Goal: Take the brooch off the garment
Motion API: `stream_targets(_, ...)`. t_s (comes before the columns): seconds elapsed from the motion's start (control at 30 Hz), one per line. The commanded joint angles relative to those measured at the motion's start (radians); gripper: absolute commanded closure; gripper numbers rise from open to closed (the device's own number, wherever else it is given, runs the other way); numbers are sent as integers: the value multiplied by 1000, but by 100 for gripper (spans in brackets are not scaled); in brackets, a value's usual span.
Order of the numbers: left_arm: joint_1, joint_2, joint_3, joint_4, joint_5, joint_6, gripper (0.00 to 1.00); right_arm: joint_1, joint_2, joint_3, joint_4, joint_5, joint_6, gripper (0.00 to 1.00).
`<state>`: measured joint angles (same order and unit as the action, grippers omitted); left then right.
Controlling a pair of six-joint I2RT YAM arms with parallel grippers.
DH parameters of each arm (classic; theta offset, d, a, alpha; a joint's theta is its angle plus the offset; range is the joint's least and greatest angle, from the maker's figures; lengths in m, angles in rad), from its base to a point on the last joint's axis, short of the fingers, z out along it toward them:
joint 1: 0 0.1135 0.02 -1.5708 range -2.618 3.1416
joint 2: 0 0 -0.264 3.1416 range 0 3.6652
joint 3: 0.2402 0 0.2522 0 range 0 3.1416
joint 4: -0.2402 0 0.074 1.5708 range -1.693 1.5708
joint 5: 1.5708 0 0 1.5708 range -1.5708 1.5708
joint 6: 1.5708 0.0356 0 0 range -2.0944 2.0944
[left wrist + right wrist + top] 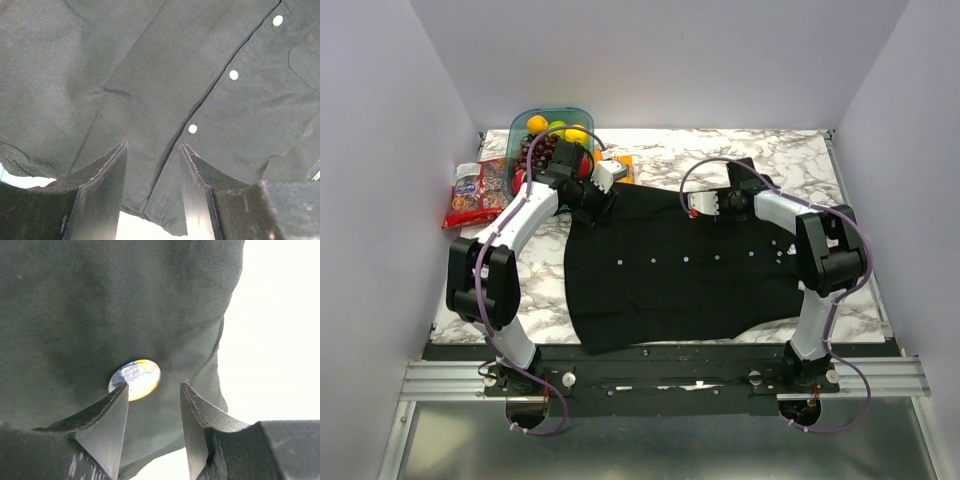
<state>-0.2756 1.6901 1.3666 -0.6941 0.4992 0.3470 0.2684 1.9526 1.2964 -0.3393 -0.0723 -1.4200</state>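
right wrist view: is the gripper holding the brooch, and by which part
Nothing is held. The right gripper is open above the garment. The brooch sits on the cloth at one edge of the gap, not clamped.

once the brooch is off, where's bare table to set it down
Bare marble shows at the far right beyond the shirt, and in a strip off the shirt's near-left edge. The far-left corner is crowded with a fruit tub and snack bags.

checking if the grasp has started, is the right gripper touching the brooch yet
Cannot tell. In the right wrist view one fingertip of the open right gripper overlaps the brooch at its edge, but no view shows contact or a gap.
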Motion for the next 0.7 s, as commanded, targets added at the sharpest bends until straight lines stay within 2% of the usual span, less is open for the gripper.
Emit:
stream_targets(0.0, -5, 20, 12, -2, 35, -8, 46, -3, -50, -108, 193, 19, -106, 46)
stream_targets(0.13, -5, 34, 26, -4, 42, -13, 47, -5, -47, -77, 198, 14, -51, 46)
stream_targets(0.23, -10, 51, 35, 11, 71, -29, 46, -18, -24, 36, 119, 14, 71, 47)
stream_targets(0.3, -14, 69, 49, 21, 119, -43, 47, -40, -14, 104, 14, -30, 218, 49)
stream_targets(0.33, -20, 92, 77, 42, 143, -54, 47, -60, 5, 191, -31, -49, 274, 50)
stream_targets(0.37, -36, 106, 92, 54, 165, -89, 47, -72, 20, 233, -143, -67, 383, 52)
stream_targets(0.47, -71, 170, 172, 145, 245, -210, 48, -118, 78, 383, -355, -177, 560, 54)
stream_targets(0.53, -91, 222, 219, 247, 292, -290, 48, -150, 115, 449, -472, -291, 605, 54)
stream_targets(0.67, -131, 327, 311, 350, 351, -462, 48, -195, 206, 582, -721, -440, 656, 55)
